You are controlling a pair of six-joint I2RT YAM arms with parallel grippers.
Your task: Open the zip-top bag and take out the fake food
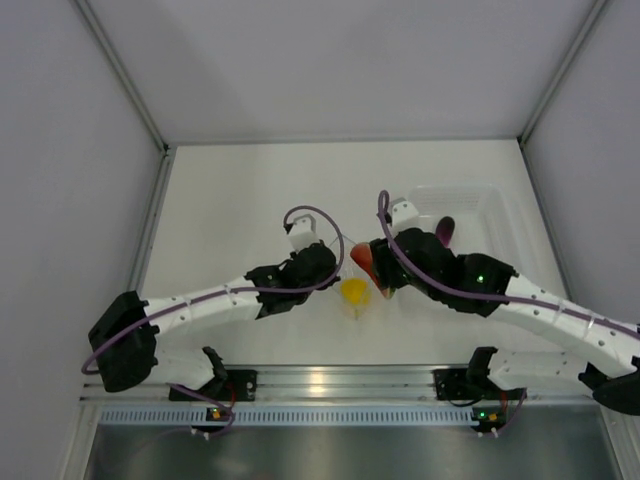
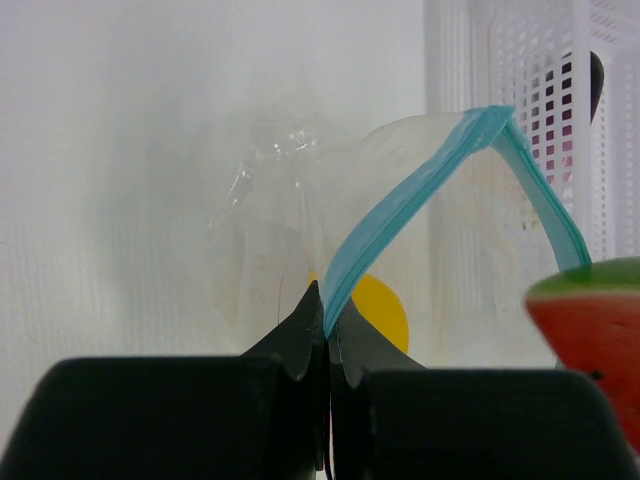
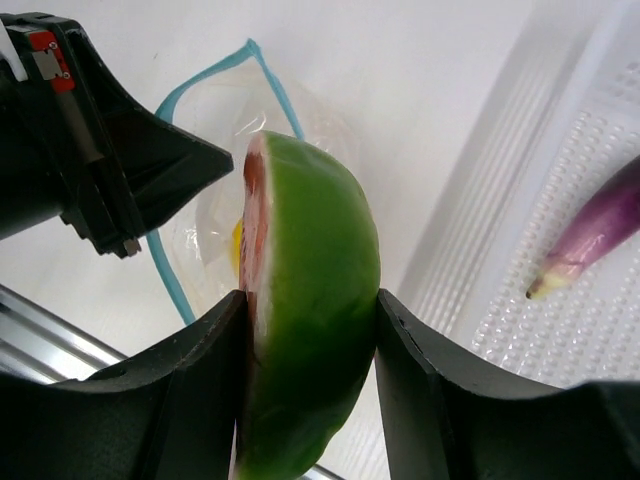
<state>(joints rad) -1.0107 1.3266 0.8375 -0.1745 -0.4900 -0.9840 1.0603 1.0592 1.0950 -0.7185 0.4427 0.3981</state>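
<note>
Tabletop (image 1: 250, 200), plain white, fills the middle of the overhead frame. At its centre the zip-top bag (image 1: 353, 303) is found between the two claws. Its teal zip strip (image 2: 400, 205) is pinched partway along by the left gripper (image 2: 326, 325), whose jaws are pressed fully together on it. In the left wrist view the strip is seen arching from the lower centre up to the upper right, with the bag's mouth standing open.

A round yellow lemon (image 2: 385, 312) is seen inside the bag, partly hidden by the crinkled plastic and the black jaws.

The right gripper (image 3: 310, 320) is clamped, about half wide, around a watermelon-like wedge (image 3: 310, 290) with a green rind and red flesh. The wedge is held just beside the bag's open mouth, and whether it touches the plastic cannot be told.

At the right of the overhead frame a clear rigid tub (image 1: 500, 200) is set, and a slim purple eggplant (image 3: 600, 225) is lying in it. The eggplant is cut off by the frame edge in the right wrist view. In the left wrist view it is seen only as a dark shape through the tub's perforated wall. The bag's lower half is hard to make out against the white surface.
</note>
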